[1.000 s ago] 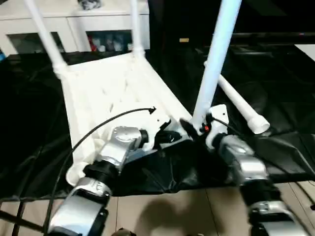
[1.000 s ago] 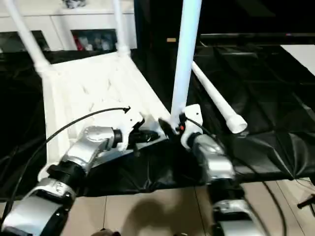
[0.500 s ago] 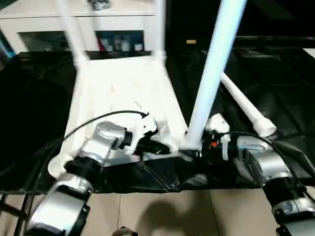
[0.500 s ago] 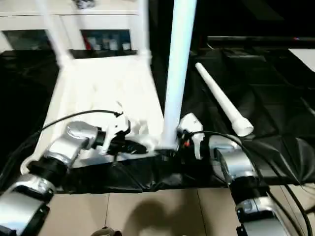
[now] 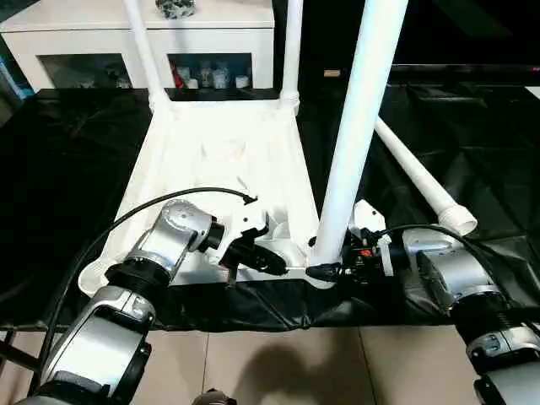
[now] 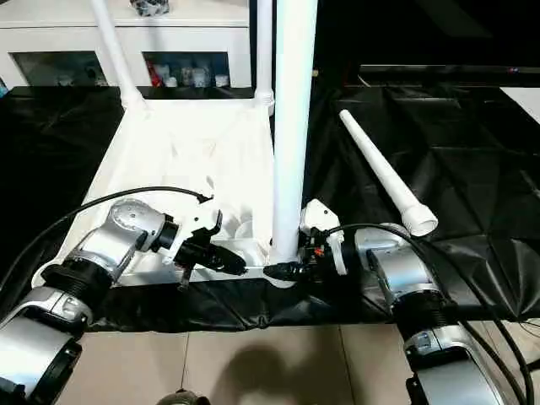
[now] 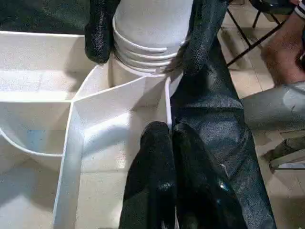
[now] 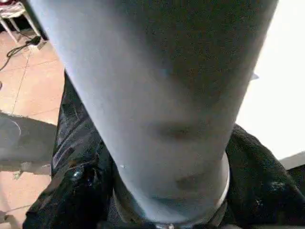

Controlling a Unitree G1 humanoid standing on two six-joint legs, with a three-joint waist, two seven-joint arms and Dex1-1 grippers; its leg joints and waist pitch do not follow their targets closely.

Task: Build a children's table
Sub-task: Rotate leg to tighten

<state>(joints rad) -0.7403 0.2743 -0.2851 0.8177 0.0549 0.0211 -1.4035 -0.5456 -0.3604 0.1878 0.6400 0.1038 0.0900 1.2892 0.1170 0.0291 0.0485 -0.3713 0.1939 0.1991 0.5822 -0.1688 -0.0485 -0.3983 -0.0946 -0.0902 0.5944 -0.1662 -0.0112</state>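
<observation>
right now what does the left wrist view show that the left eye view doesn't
Left wrist view alone: the ribbed threaded base of the near leg at its corner socket, with the right gripper's fingers on either side of it, the left gripper shut on the tabletop's edge wall, and a person's hand beside the floor.

Left eye view alone: two far legs standing in their sockets, a loose leg lying on the black cloth, and the white cabinet behind.

Both: the upturned tabletop's ribbed underside, the near leg, both grippers.

Loose leg [image 5: 419, 179] right of tabletop [image 5: 218, 160]
</observation>
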